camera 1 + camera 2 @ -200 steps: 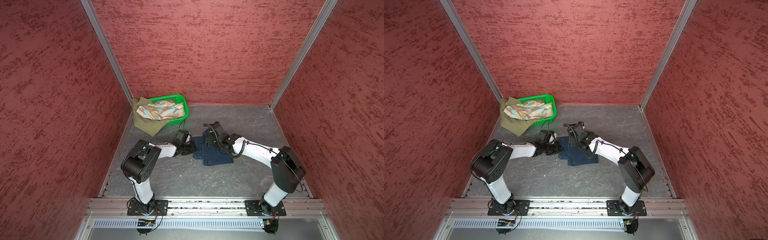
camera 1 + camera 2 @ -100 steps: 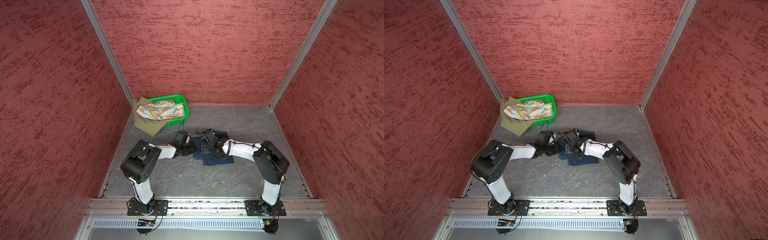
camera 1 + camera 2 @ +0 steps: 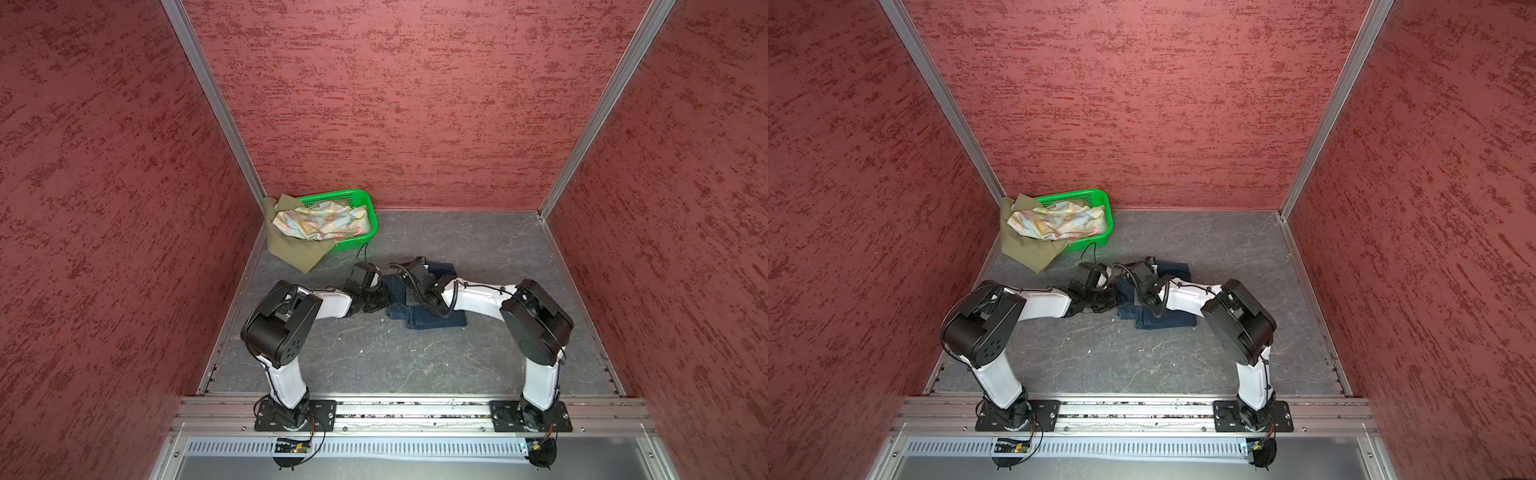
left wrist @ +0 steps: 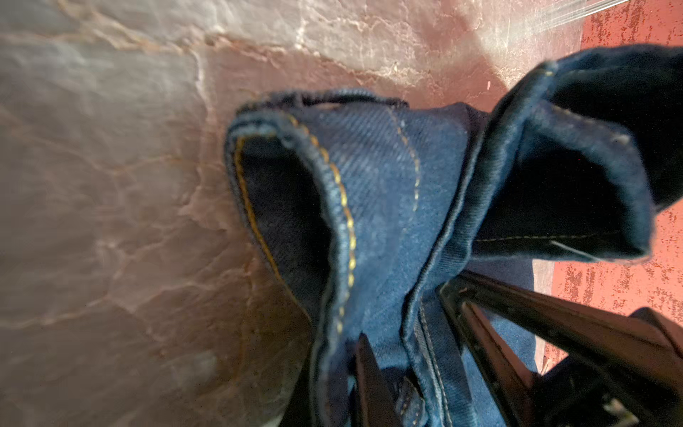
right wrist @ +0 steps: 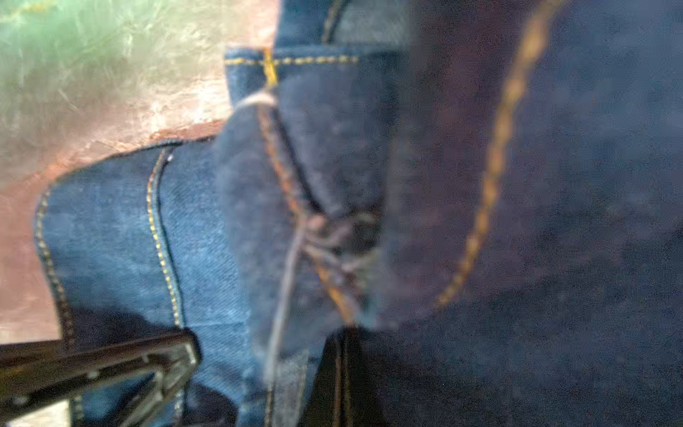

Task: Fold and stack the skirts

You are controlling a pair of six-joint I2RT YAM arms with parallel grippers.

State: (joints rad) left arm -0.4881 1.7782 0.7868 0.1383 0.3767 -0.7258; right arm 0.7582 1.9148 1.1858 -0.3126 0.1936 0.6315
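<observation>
In both top views, the dark blue denim skirt (image 3: 436,320) (image 3: 1167,322) is lying partly folded near the middle of the grey stone-patterned tabletop (image 3: 478,249), with both white-and-black arms reaching low over it from either side. The left gripper (image 3: 384,293) (image 3: 1115,297) is meeting the skirt's left edge. The right gripper (image 3: 405,276) (image 3: 1138,274) is bearing down on its far part, and the two are working near each other. In the far left corner, the green perforated plastic basket (image 3: 361,195) (image 3: 1096,195) is holding the bunched pale pastel floral skirt (image 3: 320,222) (image 3: 1054,222). The plain olive-green skirt (image 3: 295,253) (image 3: 1030,253) is spilling over the basket's left side onto the tabletop, well apart from the denim.

In the left wrist view, the left gripper (image 4: 406,321) is pinching a bunched fold of the dark blue denim skirt (image 4: 380,177) between its black fingers (image 4: 476,325). The skirt's yellow-stitched hem is curling open over the tabletop.

In the right wrist view, the dark blue denim skirt (image 5: 111,240) is filling most of the frame, its seams running in yellow thread. The right gripper (image 5: 266,347) appears to be pressing together on a fold of that denim, though blur is softening the fingers (image 5: 166,364)
</observation>
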